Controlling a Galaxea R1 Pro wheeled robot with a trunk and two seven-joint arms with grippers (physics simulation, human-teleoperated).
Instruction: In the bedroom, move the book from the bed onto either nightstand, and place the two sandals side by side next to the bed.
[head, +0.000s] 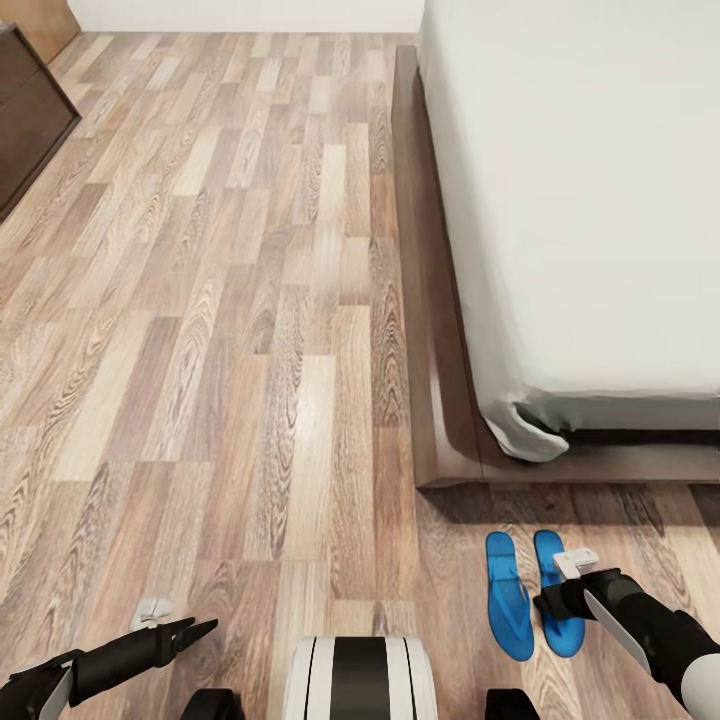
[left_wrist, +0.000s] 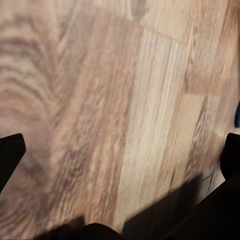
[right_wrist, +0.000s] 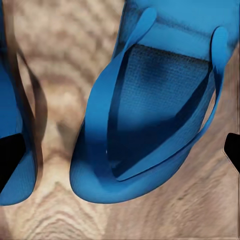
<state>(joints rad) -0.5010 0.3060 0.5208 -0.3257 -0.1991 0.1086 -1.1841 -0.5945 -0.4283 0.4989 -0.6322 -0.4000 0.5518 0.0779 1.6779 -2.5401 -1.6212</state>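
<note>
Bedroom floor at the foot corner of the bed: two blue sandals lie side by side on the wood planks, just off the dark platform frame. The right gripper hangs directly over the outer sandal (jaws spread wide, holding nothing). The left gripper hovers over bare floor, well apart, jaws likewise open

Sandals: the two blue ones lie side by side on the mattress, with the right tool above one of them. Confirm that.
Not quite. The two sandals lie side by side on the wood floor, just past the foot of the bed, not on the mattress. The head view shows this. The right tool is indeed above one of them.
</note>
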